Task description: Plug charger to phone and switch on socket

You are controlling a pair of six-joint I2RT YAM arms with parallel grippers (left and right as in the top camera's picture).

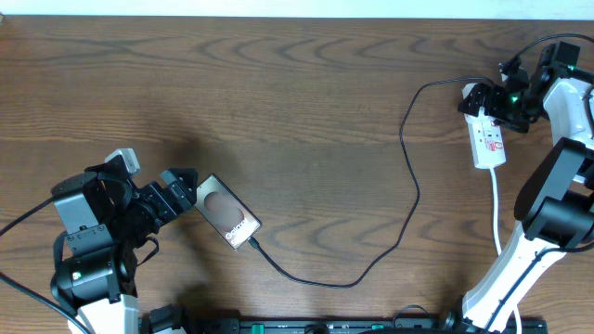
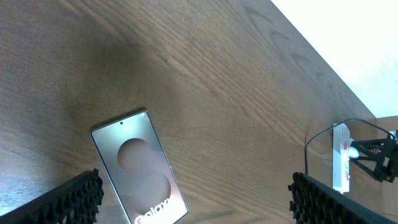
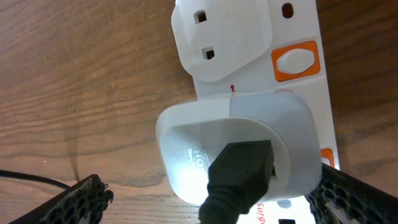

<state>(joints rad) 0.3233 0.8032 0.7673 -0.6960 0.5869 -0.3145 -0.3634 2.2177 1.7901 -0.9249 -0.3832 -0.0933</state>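
Adapter [image 3: 205,137] w/ charger [image 3: 239,177] lead fills socket [image 3: 298,37] end, under wide-open, empty R gripper [image 1: 492,100]. L gripper [image 1: 186,190] also fully open, empty, just beside phone [image 1: 225,211]; charger tip touches phone's far end.

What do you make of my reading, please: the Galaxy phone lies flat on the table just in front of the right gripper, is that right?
Not quite. The Galaxy phone lies flat on the table just in front of the left gripper, not the right one. The overhead view shows this; the right gripper is across the table at the power strip.
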